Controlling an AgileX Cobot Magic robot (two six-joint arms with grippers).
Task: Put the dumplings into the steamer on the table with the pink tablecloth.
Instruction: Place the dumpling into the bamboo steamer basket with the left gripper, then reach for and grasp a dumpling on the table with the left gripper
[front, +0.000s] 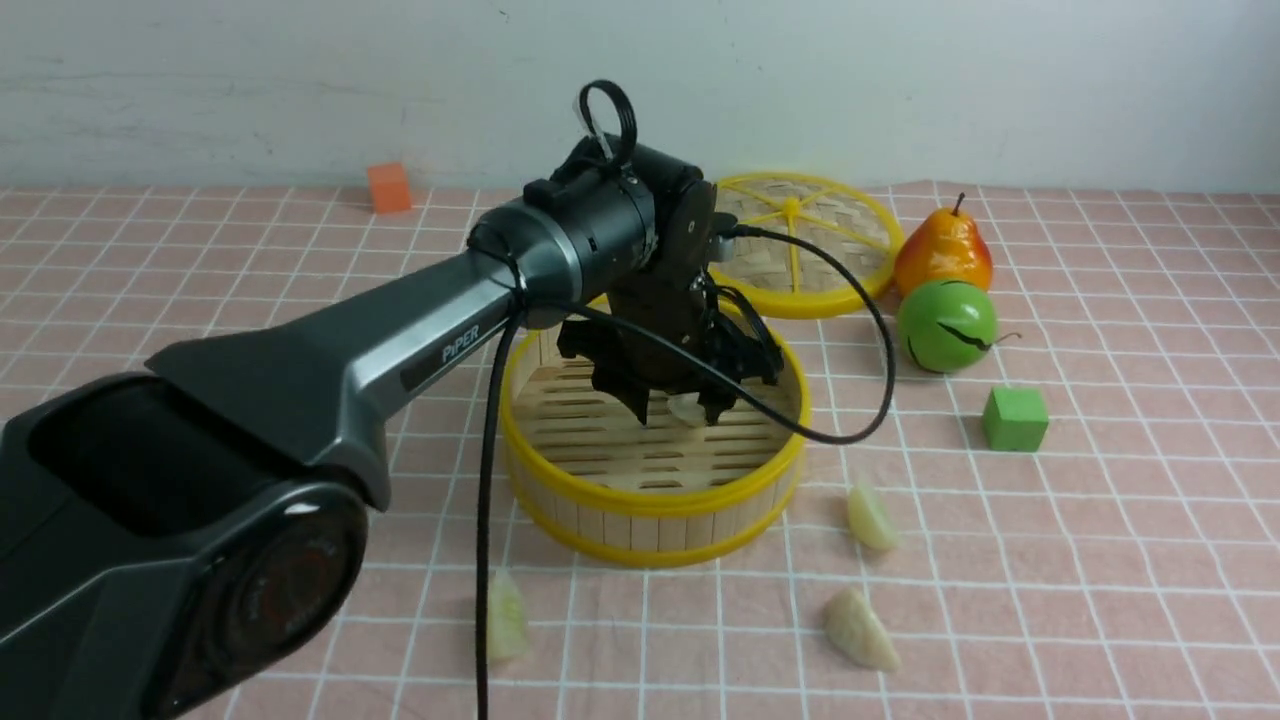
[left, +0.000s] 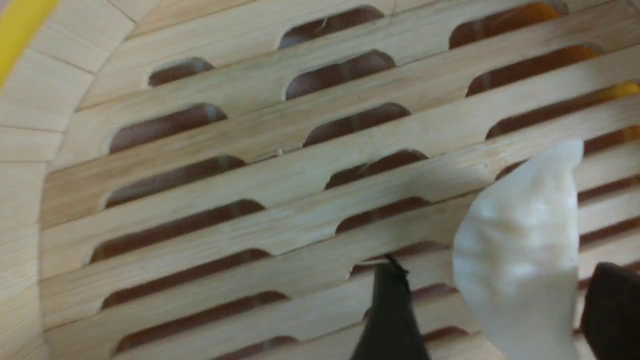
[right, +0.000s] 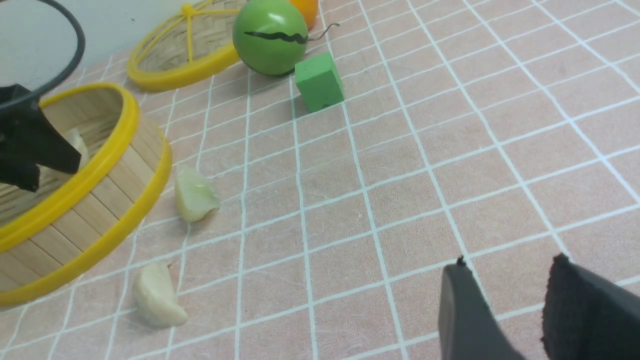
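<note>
The bamboo steamer with yellow rim bands stands mid-table on the pink grid tablecloth. My left gripper reaches down inside it, open. One pale dumpling sits between its fingers on the slat floor. In the left wrist view the dumpling shows a gap to each finger of the left gripper. Three more dumplings lie on the cloth: one front left, one right of the steamer and one front right. My right gripper is open and empty above bare cloth.
The flat woven lid lies behind the steamer. A pear, a green ball and a green cube stand to the right. An orange cube sits at the far left. The left arm's cable hangs over the steamer's front.
</note>
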